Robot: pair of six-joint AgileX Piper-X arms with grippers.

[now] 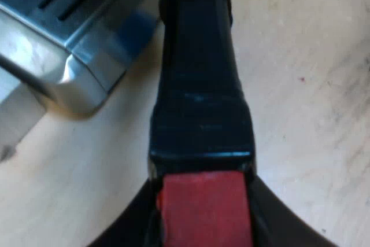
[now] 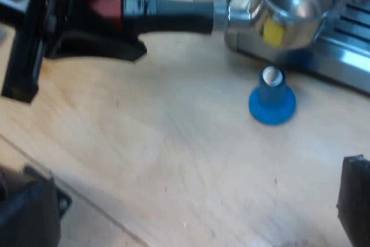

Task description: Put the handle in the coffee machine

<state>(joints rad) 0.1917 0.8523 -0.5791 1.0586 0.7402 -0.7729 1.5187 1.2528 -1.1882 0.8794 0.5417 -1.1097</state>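
Carrying looks to be the step in hand: the handle (image 1: 199, 85) is up off the worktop (image 2: 144, 143) and not yet locked into the espresso machine (image 2: 347, 50). Its red end (image 1: 205, 201) is clamped between the fingers of the left hand (image 1: 205, 232), with the dark shaft pointing away toward the machine. At the far end the metal holder (image 2: 292, 7) rides basket-up, about level with the front edge of the machine's drip tray and just beside it. Whether it touches the tray I cannot tell. A blue tamper (image 2: 272, 99) stands upright on the worktop near the tray, close to the holder but apart from it. The right hand (image 2: 191, 201) hangs over bare worktop, well apart from all this, its fingers spread wide and holding nothing.

The next move, as I judge it, calls for raising the holder from tray height to the machine's brewing head and squaring the basket beneath it. It would then be pushed up and the handle swung across to lock. From so low a start, the rise must clear the tray edge and keep off the tamper.
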